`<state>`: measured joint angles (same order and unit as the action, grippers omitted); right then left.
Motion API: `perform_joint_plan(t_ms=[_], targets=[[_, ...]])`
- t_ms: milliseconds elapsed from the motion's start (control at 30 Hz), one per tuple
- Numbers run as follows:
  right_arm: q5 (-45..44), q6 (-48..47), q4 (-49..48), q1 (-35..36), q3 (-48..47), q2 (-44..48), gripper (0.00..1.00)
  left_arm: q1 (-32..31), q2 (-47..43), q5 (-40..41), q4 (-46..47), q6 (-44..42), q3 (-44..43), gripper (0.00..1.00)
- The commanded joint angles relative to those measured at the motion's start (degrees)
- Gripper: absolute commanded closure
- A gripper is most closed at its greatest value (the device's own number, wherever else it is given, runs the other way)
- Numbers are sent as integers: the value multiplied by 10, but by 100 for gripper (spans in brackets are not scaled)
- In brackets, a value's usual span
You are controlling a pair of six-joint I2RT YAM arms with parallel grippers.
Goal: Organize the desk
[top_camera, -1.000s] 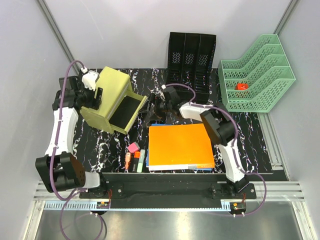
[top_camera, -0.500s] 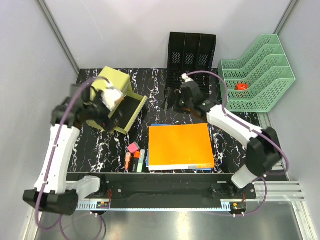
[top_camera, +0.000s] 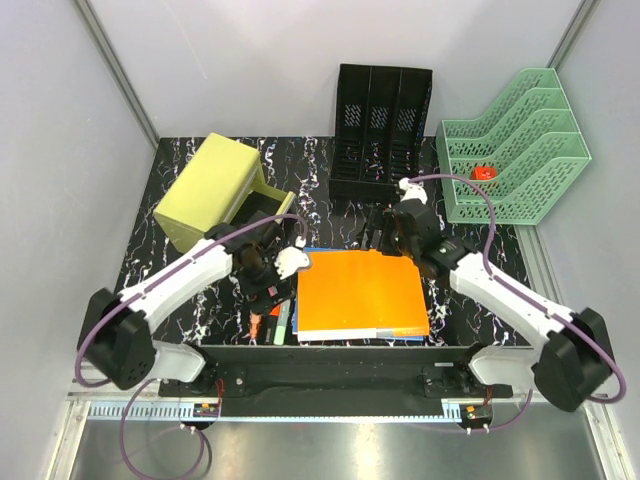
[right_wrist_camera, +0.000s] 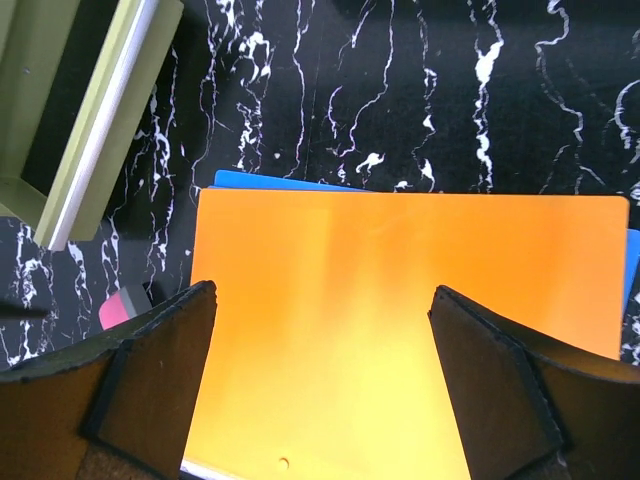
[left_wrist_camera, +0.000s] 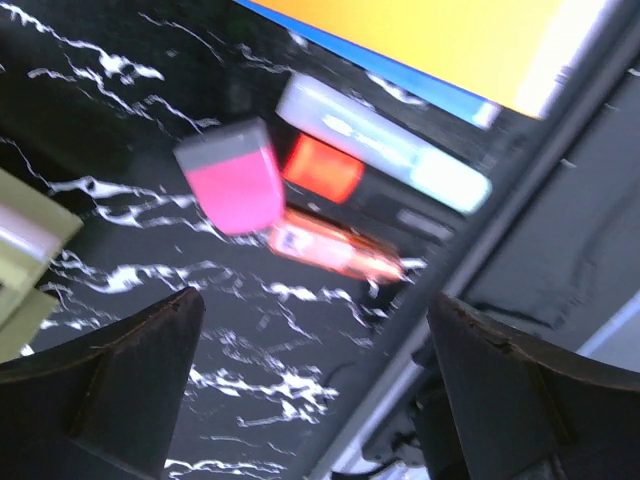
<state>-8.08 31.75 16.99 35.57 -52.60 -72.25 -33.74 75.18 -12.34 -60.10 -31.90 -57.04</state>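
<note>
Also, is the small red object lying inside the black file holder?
No, the red object sits in a tier of the green tray, apart from the black file holder.

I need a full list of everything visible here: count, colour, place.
desk: 1, black, white-veined, under everything
drawer box: 1, yellow-green, far left
file holder: 1, black, far middle
tiered tray: 1, mint green, far right
small object: 1, red, in tiered tray
top folder: 1, orange, near middle
bottom folder: 1, blue, beneath it
eraser: 1, pink, left of folders
markers: 3, orange, red, pale green, beside eraser
left gripper: 1, black, open, near eraser
right gripper: 1, black, open over top folder
</note>
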Motion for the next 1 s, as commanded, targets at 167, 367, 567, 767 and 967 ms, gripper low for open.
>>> perform_joint_plan(t_ms=[167,367,567,767,967], targets=[[-39,10,-59,0,58,87,7,-11,94,78,149,15,29,1],[-34,17,-62,1,70,101,9,-11,132,111,198,0,39,1],[-33,18,-62,0,73,109,11,-11,157,115,225,-4,46,1],[-41,20,-59,0,74,116,13,-11,173,104,229,-9,49,1],[-52,18,-49,0,66,122,15,-11,175,79,217,-16,56,7]])
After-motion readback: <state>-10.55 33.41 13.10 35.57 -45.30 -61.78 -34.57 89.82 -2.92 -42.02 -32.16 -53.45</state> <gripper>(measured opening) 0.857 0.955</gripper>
